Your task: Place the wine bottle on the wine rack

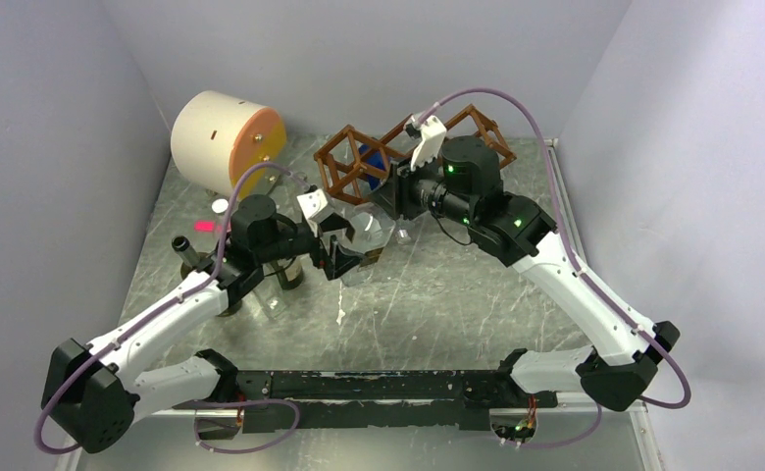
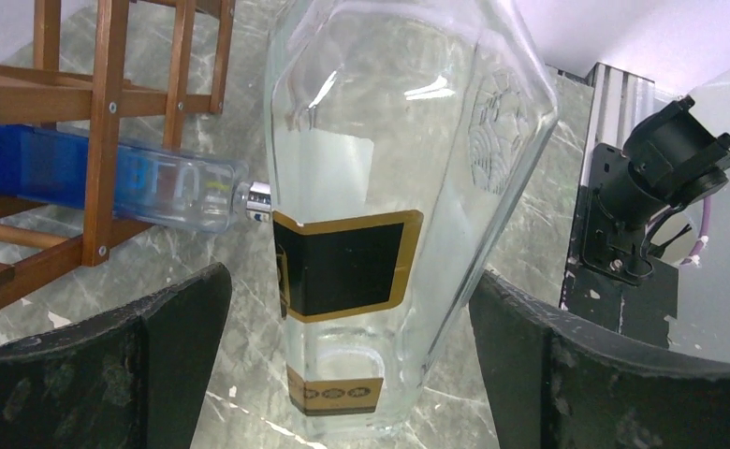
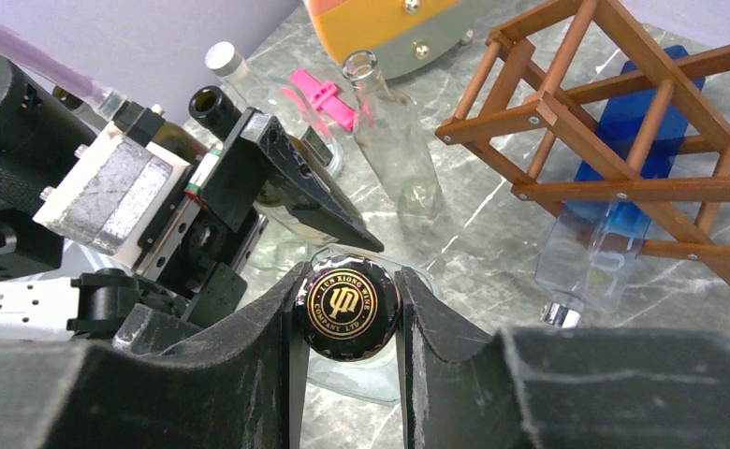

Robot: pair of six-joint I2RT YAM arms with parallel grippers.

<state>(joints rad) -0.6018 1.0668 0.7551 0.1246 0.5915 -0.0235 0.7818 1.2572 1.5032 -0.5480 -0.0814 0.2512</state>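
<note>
Gripping the black-and-gold cap (image 3: 349, 311) of the wine bottle (image 2: 389, 187), the right hand (image 3: 347, 285) has a finger pressed tight on each side of it. Bottle's clear glass w/ a black, gold-edged label. It sits just outside the wine rack (image 2: 107, 112), on the rack's near side, not in any cell; can't tell if it touches the tabletop (image 1: 437, 304). The left hand (image 2: 347, 281) is spread wide round the bottle's body: one finger clearly off the glass, the other v. close, contact unclear. Inside the rack a blue-and-clear bottle (image 2: 43, 168) lies in a low cell, neck poking out toward the wine bottle. Left of the rack stands a cream-and-orange cylinder (image 1: 224, 137). Nearer than that, also left of the rack, are more bottles, incl. a dark bottle (image 3: 213, 105) and an empty clear bottle (image 3: 394, 140), both upright.
</note>
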